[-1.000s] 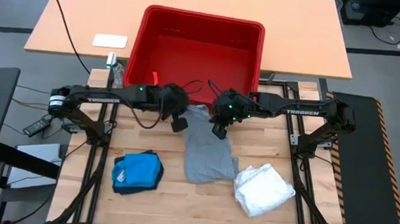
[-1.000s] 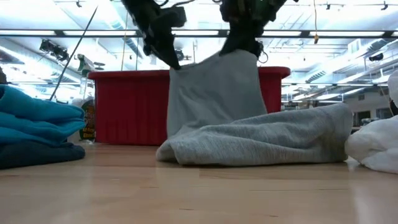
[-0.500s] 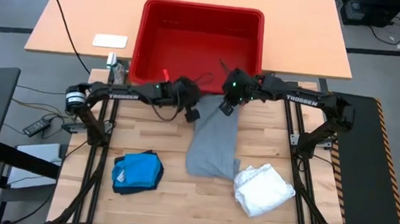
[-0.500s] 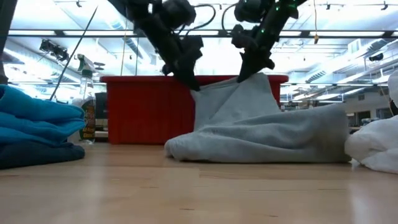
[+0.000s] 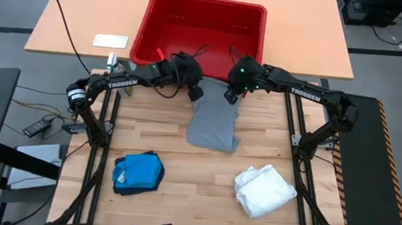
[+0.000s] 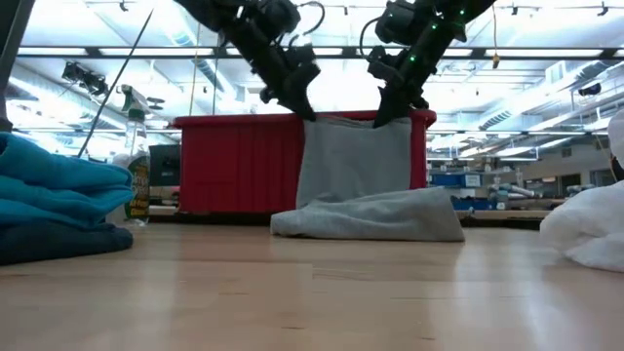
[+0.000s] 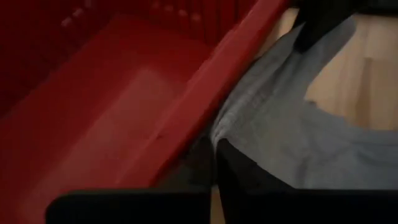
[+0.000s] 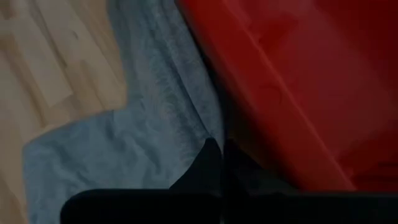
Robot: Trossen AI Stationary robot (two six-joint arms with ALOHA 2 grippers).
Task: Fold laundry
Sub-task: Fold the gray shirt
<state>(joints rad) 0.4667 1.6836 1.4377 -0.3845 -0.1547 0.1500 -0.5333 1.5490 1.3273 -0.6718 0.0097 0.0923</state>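
Note:
The light grey garment (image 5: pixel 213 124) lies near the table's far edge, in front of the red basket (image 5: pixel 142 46). Its far edge is raised between my two grippers, and its lower part (image 6: pixel 370 214) is bunched on the wood. My left gripper (image 5: pixel 196 93) is shut on its far left corner. My right gripper (image 5: pixel 230 97) is shut on its far right corner. A folded bright blue garment on a dark navy one (image 5: pixel 138 172) sits near the left. The white garment (image 5: pixel 264 190) lies crumpled near the right. My left gripper pinches the garment's far left corner (image 7: pixel 219 130) between both fingers, slanting down from the left. The cloth hangs below it as a flat sheet (image 6: pixel 336 156), stretched across to the other gripper. Its lower part rests on the table. My right gripper pinches the garment's far right corner (image 8: pixel 200 127) between both fingers, slanting down from the right, close to the basket's near wall (image 8: pixel 267 118). The held edge (image 6: pixel 361 119) runs level and taut between the grippers. The rest trails on the table.
The red basket (image 6: pixel 234 161) stands just beyond the held edge, on the tan table behind. A spray bottle (image 6: pixel 136 185) stands at the far left corner. Bare wood (image 5: pixel 202 198) lies between the blue pile and the white garment.
Both grippers moved toward the table's far edge and the basket, staying shut on the grey garment's corners. The garment was dragged along the table after them. Its trailing end slid away from the white garment, and the held edge drew out level between them.

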